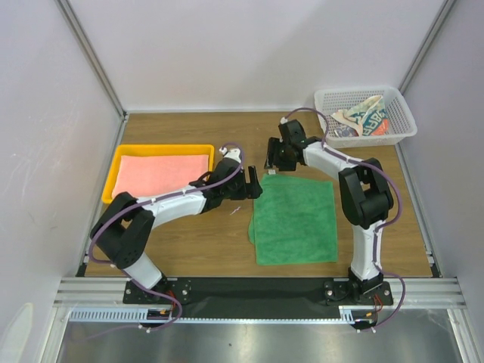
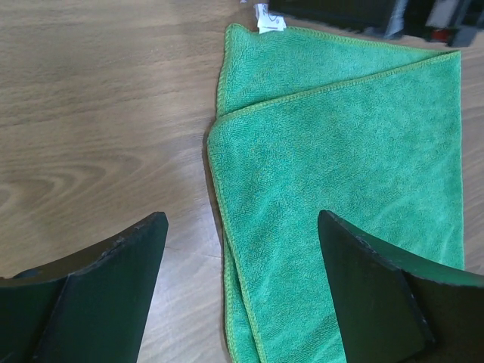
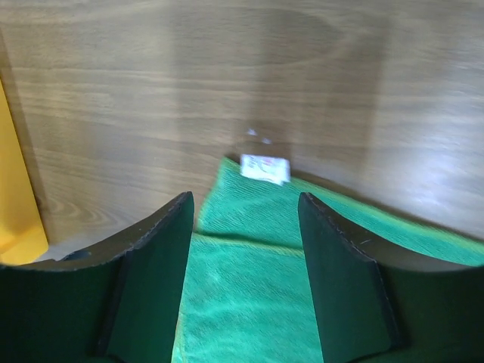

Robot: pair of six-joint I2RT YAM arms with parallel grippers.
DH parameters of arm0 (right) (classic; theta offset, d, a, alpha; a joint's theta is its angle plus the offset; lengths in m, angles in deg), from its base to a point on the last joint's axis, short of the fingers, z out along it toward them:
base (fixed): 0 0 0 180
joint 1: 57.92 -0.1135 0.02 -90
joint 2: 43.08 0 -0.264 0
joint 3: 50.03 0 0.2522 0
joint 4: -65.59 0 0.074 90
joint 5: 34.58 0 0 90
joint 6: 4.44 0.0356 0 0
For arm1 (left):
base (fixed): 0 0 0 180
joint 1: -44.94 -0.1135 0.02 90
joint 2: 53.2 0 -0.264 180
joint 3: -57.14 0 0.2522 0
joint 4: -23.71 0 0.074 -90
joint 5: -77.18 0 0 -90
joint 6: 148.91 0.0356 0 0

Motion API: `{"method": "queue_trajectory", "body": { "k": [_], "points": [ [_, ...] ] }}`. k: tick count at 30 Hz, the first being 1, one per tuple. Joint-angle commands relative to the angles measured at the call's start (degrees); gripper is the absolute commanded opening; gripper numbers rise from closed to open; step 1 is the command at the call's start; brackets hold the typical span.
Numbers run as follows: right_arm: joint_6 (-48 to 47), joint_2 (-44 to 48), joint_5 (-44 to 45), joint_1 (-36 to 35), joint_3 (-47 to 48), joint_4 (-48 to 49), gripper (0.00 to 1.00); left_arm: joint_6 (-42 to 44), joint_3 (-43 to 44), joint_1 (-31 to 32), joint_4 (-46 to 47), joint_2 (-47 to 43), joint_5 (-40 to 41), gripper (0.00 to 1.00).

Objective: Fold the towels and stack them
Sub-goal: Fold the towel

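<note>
1. On the table (image 1: 219, 242), between my two arms, the green towel (image 1: 295, 219) lies flat, folded into a rough square.
2. Left wrist view: the green towel (image 2: 340, 189) shows two layers. The upper one sits askew, so a strip of the lower layer shows at the far left corner and along the left edge.
3. A white tag (image 2: 270, 19) sticks out at that far corner. In the right wrist view the tag (image 3: 265, 168) lies at the far edge of the green towel (image 3: 242, 302), against the bare wood.
4. My left gripper (image 1: 253, 184) hangs just beside the towel's far left corner. From its wrist, the left gripper (image 2: 242, 227) has its fingers spread wide, one over bare wood and one over cloth, with the towel's left edge in the gap. It holds nothing. The tips are clear of the table.
5. My right gripper (image 1: 270, 156) hangs just past the towel's far edge, near the left gripper but apart from it. From its wrist, the right gripper (image 3: 246, 212) has its fingers parted, less widely than the left pair. Cloth shows below the gap and nothing is gripped.
6. The pink towel (image 1: 162, 172) lies flat in the tray (image 1: 113, 178), far left of the table.
7. The patterned towel (image 1: 363, 121) lies crumpled in the basket (image 1: 404, 113) at the far right corner.
</note>
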Motion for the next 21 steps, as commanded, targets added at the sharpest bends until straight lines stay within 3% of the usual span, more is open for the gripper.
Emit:
{"method": "queue_trajectory", "body": {
  "k": [1, 4, 8, 13, 21],
  "points": [
    [-1.2, -2.7, -1.5, -0.9, 3.3, -0.3, 0.63, -1.5, 1.8, -1.8, 2.5, 1.6, -3.0, 0.86],
    [-1.2, -3.7, -3.2, -1.4, 3.9, -0.8, 0.62, -1.6, 0.9, -1.9, 0.8, 1.2, -5.6, 0.84],
    [-2.1, -2.8, -4.6, -2.3, 3.5, -2.5, 0.61, -2.4, -2.6, -2.0, -1.5, -2.3, -9.2, 0.74],
    [-2.2, -1.4, -6.2, -4.2, 3.8, -4.5, 0.58, -5.3, -8.3, -1.9, -4.6, -7.9, -8.4, 0.68],
    [2.8, -6.6, 7.5, -11.4, 13.9, -18.4, 0.55, -6.8, -15.9, -1.9, -5.8, -14.9, -7.0, 0.68]
  ]
}}
